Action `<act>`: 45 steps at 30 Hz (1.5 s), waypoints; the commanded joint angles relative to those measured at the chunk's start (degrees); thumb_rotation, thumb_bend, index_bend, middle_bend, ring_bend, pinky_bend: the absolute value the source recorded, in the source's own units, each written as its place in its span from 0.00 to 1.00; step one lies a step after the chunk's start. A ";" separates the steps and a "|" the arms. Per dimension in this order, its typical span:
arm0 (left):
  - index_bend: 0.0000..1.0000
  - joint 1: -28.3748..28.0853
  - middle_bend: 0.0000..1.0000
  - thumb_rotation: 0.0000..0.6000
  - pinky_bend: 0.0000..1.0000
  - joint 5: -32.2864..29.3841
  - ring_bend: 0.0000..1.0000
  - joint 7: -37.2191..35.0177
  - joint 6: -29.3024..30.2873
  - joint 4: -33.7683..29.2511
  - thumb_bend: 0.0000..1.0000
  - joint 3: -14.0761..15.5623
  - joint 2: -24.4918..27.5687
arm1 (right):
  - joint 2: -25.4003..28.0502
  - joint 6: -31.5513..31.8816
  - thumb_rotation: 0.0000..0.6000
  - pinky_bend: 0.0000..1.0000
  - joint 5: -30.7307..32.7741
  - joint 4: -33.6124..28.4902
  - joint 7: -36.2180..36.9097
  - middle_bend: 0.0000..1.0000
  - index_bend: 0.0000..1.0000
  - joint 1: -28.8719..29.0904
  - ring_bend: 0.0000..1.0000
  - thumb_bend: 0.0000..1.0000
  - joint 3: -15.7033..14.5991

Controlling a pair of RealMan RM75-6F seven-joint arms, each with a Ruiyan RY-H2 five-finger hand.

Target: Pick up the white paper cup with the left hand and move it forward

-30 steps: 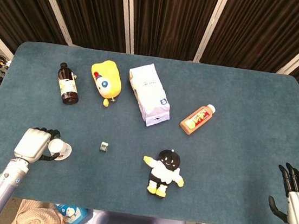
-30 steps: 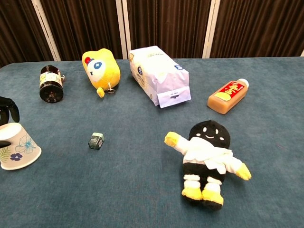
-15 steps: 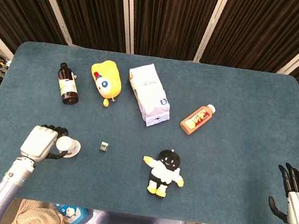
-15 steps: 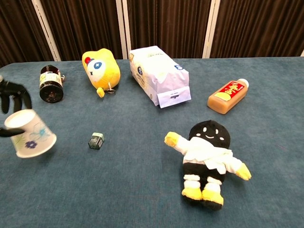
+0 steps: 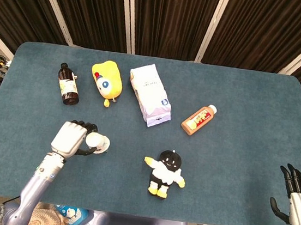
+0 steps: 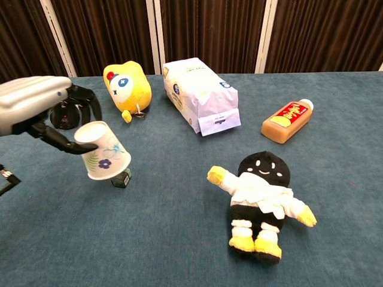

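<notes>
— Left robot hand (image 6: 37,106): what is it doing?

— It grasps the white paper cup (image 6: 102,150) by its closed base, dark fingers (image 6: 64,142) wrapped around that end. The cup is tilted, open mouth facing right and down, and it is up off the blue counter (image 5: 239,107).

— Where is the cup among the other things?

— Left of centre, above a small green box (image 6: 121,177) in the chest view. The brown bottle (image 5: 68,85) and the yellow plush (image 5: 107,82) lie farther back, the white bag (image 5: 150,94) beyond and to the right. The black-and-white doll (image 5: 165,173) lies to the right, well apart, and the orange juice bottle (image 5: 198,119) farther right.

— And the right robot hand (image 5: 296,195)?

— At the near right corner, above the counter, fingers spread, grasping nothing.
</notes>
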 commanded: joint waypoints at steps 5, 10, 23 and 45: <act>0.40 -2.91 0.52 1.00 0.51 -3.16 0.45 4.54 -1.52 2.82 0.26 -0.58 -4.30 | 0.00 -0.41 1.00 0.04 0.28 0.08 0.26 0.00 0.00 0.20 0.00 0.38 0.10; 0.40 -3.55 0.52 1.00 0.51 -5.18 0.45 6.31 -1.84 3.24 0.26 -0.24 -4.95 | -0.02 -0.60 1.00 0.04 0.43 0.22 0.35 0.00 0.00 0.30 0.00 0.38 0.15; 0.09 -4.26 0.10 1.00 0.21 -8.18 0.10 7.30 -3.44 0.10 0.12 1.54 -2.27 | 0.06 -0.70 1.00 0.04 0.59 0.10 0.36 0.00 0.00 0.29 0.00 0.38 0.11; 0.00 10.52 0.00 1.00 0.01 8.76 0.00 -8.77 12.38 -8.44 0.11 12.75 21.34 | 0.22 -0.70 1.00 0.04 -0.39 0.31 -0.81 0.00 0.00 0.17 0.00 0.39 -0.60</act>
